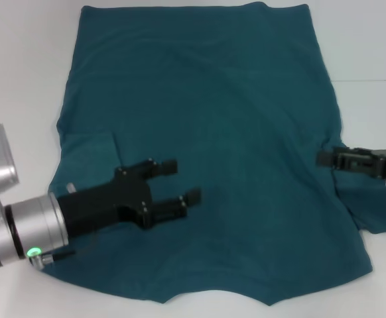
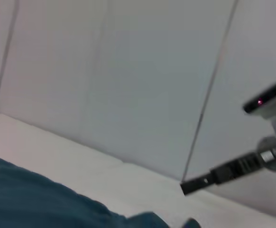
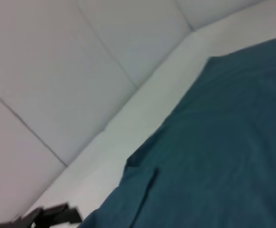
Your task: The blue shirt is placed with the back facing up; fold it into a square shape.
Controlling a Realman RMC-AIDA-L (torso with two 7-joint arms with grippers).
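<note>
Panelled wall (image 2: 128, 71) behind blue shirt (image 2: 29, 199)

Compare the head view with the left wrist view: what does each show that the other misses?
Of the two, only the head view shows the left pincer, open above the whole spread blue shirt, with one sleeve already folded in. Of the two, only the left wrist view shows the panelled wall behind the table. Both share the right pincer at the shirt's right edge, and part of the shirt.

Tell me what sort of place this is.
Probably a robot test cell or lab bench, not a home: a bare white table, plain white panelled walls behind it, and only the blue shirt laid out between the left gripper and right gripper.
</note>
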